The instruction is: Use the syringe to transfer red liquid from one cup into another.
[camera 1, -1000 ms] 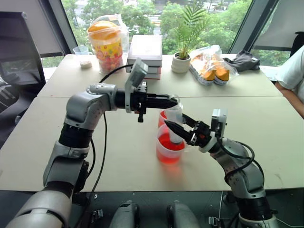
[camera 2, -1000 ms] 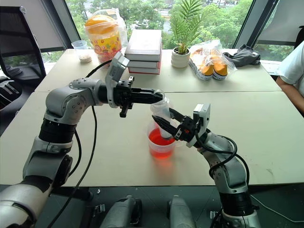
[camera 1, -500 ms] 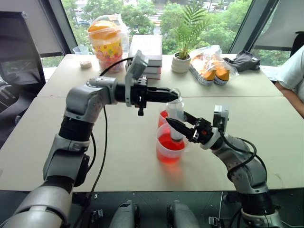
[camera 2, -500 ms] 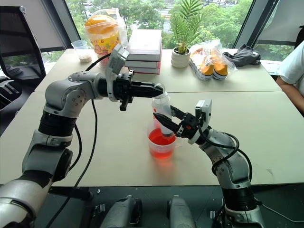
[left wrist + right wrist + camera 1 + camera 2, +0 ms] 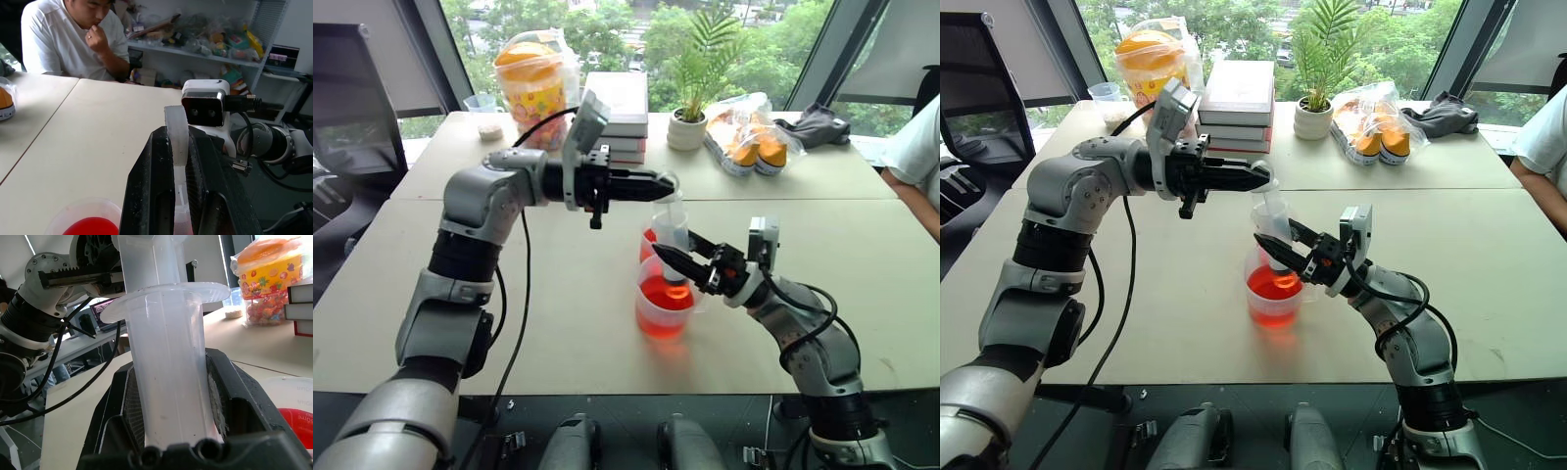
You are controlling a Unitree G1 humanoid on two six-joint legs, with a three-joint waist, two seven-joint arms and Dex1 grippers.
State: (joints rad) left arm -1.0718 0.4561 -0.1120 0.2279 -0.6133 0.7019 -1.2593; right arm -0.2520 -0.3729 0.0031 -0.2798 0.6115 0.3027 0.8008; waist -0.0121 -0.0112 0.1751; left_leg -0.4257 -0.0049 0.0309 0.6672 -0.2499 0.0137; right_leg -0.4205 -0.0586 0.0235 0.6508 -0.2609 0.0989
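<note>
Your syringe (image 5: 673, 238) stands nearly upright, long axis vertical, tip down into the near cup (image 5: 664, 305) of red liquid (image 5: 668, 294), toward the counter's (image 5: 568, 323) near edge, mid-width. Right tool (image 5: 677, 262) is clenched around the barrel. Left tool (image 5: 668, 182), level, pinches the plunger top. A second cup (image 5: 649, 240) sits just behind.

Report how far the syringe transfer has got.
Done: the syringe stands upright over the near cup of red liquid, right gripper clamping its barrel, left gripper pinching the plunger top. In hand: apparently drawing liquid. Left: moving to the far cup and emptying it.
</note>
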